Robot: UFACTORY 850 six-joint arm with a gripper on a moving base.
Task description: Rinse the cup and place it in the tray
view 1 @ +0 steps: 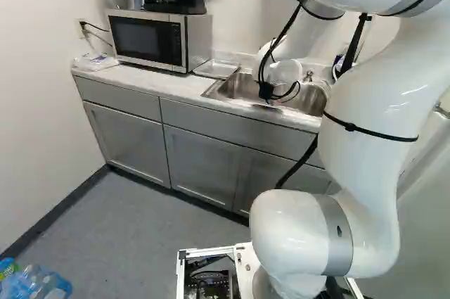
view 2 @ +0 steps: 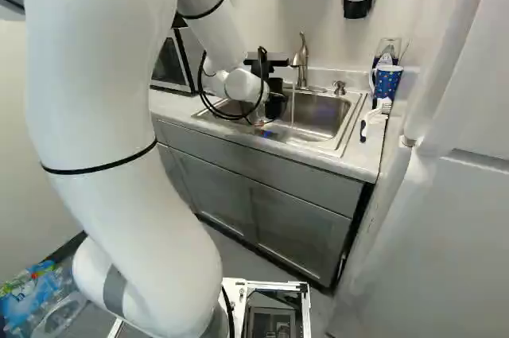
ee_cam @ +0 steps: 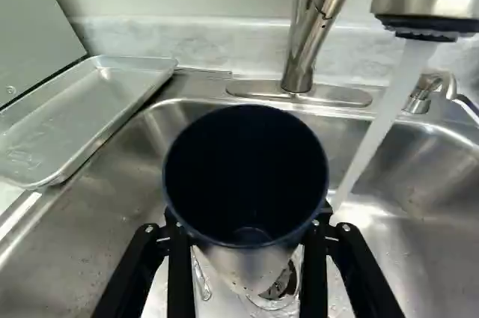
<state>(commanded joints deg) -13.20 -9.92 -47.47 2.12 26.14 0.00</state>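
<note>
My gripper (view 2: 274,104) hangs over the sink in the right base view, its fingertips hard to make out there. In the wrist view the gripper (ee_cam: 248,232) is shut on the dark blue cup (ee_cam: 245,161), one finger at each side. The cup's open mouth faces the wrist camera, and its inside looks dark. Water (ee_cam: 383,112) streams from the faucet head down beside the cup, apart from its rim, into the sink (ee_cam: 97,217). The shallow metal tray (ee_cam: 82,112) lies on the counter beside the sink; it also shows as a tray (view 1: 216,68) next to the microwave.
The faucet base (ee_cam: 298,93) stands behind the sink, with a small dispenser (ee_cam: 423,93) near it. A microwave (view 1: 151,39) stands beyond the tray. At the counter's other end are a blue patterned cup (view 2: 387,79) and a brush (view 2: 375,118).
</note>
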